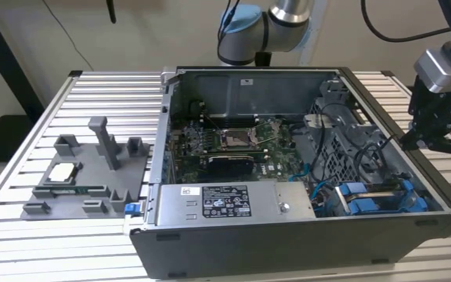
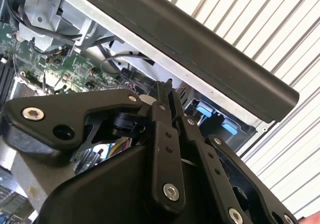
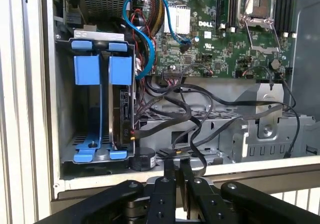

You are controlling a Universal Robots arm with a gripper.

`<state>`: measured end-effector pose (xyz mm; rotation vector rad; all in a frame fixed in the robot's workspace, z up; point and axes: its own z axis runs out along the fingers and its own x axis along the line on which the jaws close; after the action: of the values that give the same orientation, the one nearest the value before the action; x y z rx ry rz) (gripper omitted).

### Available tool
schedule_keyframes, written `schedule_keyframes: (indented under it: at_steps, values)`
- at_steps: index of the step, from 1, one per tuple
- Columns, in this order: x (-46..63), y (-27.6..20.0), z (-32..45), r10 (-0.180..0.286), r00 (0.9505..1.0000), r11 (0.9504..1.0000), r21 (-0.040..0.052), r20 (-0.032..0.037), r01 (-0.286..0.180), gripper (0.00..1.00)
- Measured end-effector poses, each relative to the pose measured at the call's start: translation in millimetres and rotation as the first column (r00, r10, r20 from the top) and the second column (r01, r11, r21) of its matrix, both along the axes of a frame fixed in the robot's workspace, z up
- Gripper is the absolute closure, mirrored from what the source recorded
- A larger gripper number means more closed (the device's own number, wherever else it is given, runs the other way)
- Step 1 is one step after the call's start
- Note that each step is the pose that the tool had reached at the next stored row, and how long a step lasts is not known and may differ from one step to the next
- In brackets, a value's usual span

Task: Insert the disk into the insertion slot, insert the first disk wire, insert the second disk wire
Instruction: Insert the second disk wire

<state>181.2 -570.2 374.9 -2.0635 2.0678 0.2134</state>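
Note:
The disk (image 3: 122, 115) stands on edge in its blue carrier inside the insertion slot (image 3: 65, 109), a grey metal bay in the case's corner. In the exterior view the blue carrier of the disk (image 1: 370, 202) sits low at that view's right. Black wires (image 3: 165, 112) run up to the disk's edge, and a blue wire (image 3: 145, 32) loops above the bay; whether either is plugged in I cannot tell. My gripper (image 3: 177, 170) hovers over the case's side wall with its fingers together and a black cable between them. It also appears as gripper (image 1: 413, 140) and gripper (image 2: 166, 97).
The open computer case (image 1: 288, 241) lies on a slatted metal table (image 1: 100, 94). Inside are a silver power-supply box (image 1: 225, 202) and a motherboard with a processor socket (image 1: 235, 138). A grey fixture tray (image 1: 84, 176) with small parts sits at the exterior view's left.

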Motion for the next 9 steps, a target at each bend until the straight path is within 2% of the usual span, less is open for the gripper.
schedule_keyframes:
  at_steps: [9]
  values:
    - [-9.6,0.0,1.4,0.0,1.0,0.9998,-0.0195,-0.0031,0.0,0.84]
